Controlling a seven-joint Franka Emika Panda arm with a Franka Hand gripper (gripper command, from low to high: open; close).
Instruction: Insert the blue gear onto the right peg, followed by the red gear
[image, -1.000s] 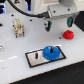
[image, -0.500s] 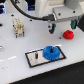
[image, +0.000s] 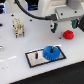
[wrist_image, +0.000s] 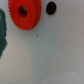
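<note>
Table (image: 15, 55): white, broad, spreading under the whole scene.

Arm (image: 62, 10): white Panda, bulking at the top of the exterior view. Gripper (image: 59, 26) hangs above the table, apart from everything on it. Fingers blurred, and only one shows in the wrist view; cannot tell whether clenched or released. Nothing seen in its grasp.

Plate (image: 34, 59): grey, black-framed, lying well below the gripper and toward the exterior view's left of it, nearer the camera.

Blue gear (image: 51, 52): sits on the end of the plate nearest the gripper, flat, hub up. The right peg shows through its hole; whether the gear is fully seated cannot be told. A second peg (image: 40, 51) stands bare just beside the gear, on its far side from the gripper.

Red gear (image: 68, 34): flat on the table, near the gripper, just below and to the exterior view's right of it. In the wrist view the red gear (wrist_image: 24, 14) lies beside a dark round stud (wrist_image: 51, 7), the two apart.

Pale block (image: 18, 27): far off on the gripper's other side.
</note>
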